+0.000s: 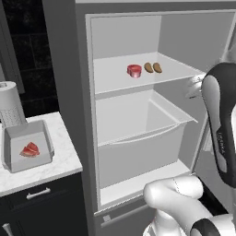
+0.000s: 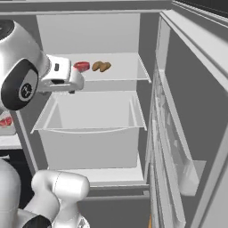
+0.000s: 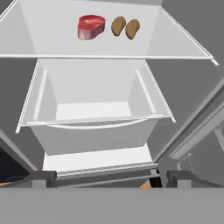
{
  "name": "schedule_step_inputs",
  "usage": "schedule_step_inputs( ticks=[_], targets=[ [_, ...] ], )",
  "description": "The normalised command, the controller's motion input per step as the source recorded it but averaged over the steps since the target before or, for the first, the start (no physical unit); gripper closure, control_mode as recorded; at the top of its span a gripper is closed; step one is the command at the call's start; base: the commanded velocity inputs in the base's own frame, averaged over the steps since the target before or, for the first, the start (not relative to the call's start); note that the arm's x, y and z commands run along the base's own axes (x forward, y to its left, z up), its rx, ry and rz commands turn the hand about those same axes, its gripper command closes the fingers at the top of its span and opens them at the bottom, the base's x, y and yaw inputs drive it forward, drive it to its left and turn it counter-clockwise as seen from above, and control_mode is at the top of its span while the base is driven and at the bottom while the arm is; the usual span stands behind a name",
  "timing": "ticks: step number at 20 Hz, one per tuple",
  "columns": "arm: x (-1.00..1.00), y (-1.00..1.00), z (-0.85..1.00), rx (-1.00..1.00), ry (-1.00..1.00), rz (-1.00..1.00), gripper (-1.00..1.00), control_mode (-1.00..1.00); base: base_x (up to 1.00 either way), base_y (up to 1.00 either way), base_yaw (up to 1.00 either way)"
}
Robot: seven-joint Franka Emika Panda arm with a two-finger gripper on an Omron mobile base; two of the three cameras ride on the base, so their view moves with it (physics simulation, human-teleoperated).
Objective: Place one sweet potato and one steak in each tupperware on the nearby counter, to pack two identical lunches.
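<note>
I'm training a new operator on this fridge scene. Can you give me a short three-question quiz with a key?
1. True or false: the steak on the fridge shelf lies apart from both sweet potatoes.
2. What already lies in the tupperware on the counter? A) sweet potato B) steak C) nothing
3. Are the tool jaws open or shut?

Key: 1 true; 2 B; 3 open.

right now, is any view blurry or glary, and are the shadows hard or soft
Left base view: flat, even light, no glare; the steak and sweet potatoes on the fridge shelf look small and soft-edged. Right base view: the same soft rendering, only faint shading inside the drawer. Hand view: sharpest on the food, straight edges splay toward the corners, no hard shadows.
</note>
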Motion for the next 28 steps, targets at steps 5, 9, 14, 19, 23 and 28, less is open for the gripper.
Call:
schedule_step_inputs(
  ticks=[5, 9, 14, 19, 23, 28],
  targets=[
    [1.00, -0.53, 0.05, 0.06, 0.05, 0.14, -1.00, -1.00, 0.00, 0.00, 0.00],
    [1.00, -0.36, 0.00, 0.03, 0.07, 0.08, -1.00, -1.00, 0.00, 0.00, 0.00],
    [1.00, -0.07, -0.04, 0.00, 0.05, 0.01, -1.00, -1.00, 0.00, 0.00, 0.00],
    [1.00, 0.15, -0.31, 0.00, 0.01, 0.00, -1.00, -1.00, 0.00, 0.00, 0.00],
    [1.00, 0.44, -0.74, 0.00, -0.05, -0.07, -1.00, -1.00, 0.00, 0.00, 0.00],
    [0.66, 0.43, -0.34, 0.00, -0.23, -0.20, -1.00, -1.00, 0.00, 0.00, 0.00]
  ],
)
